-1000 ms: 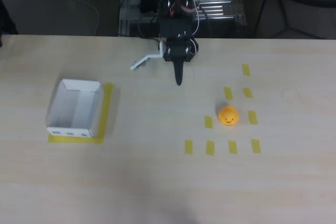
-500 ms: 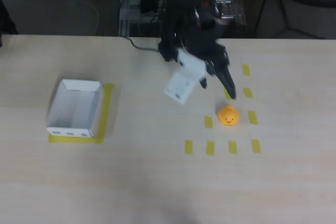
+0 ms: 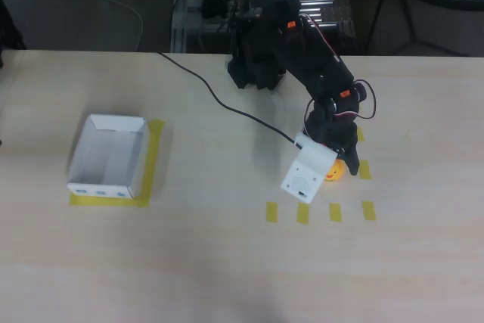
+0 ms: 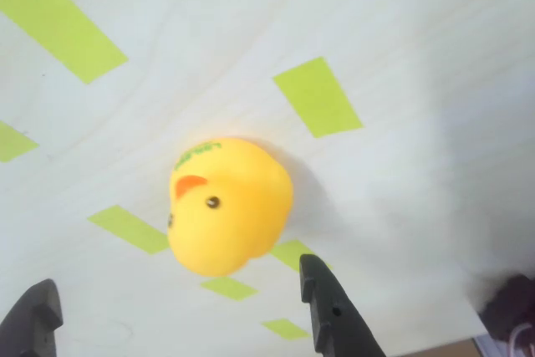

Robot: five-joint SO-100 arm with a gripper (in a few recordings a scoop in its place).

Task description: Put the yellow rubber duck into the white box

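The yellow rubber duck sits on the table inside a ring of yellow tape strips, mostly covered from above by the arm. In the wrist view the duck lies just beyond my two black fingertips, untouched. My gripper is open, its jaws spread wider than the duck, and it hovers right over the duck. The white box stands far to the left on a yellow tape mark, empty, with small blue marks on its near wall.
Yellow tape strips surround the duck's spot. A black cable trails across the table from its far edge to the gripper. Metal racks and cables lie beyond the table's far edge.
The arm has swung from the table's back centre out to the right and dropped down over the duck. The duck and the box have stayed put.
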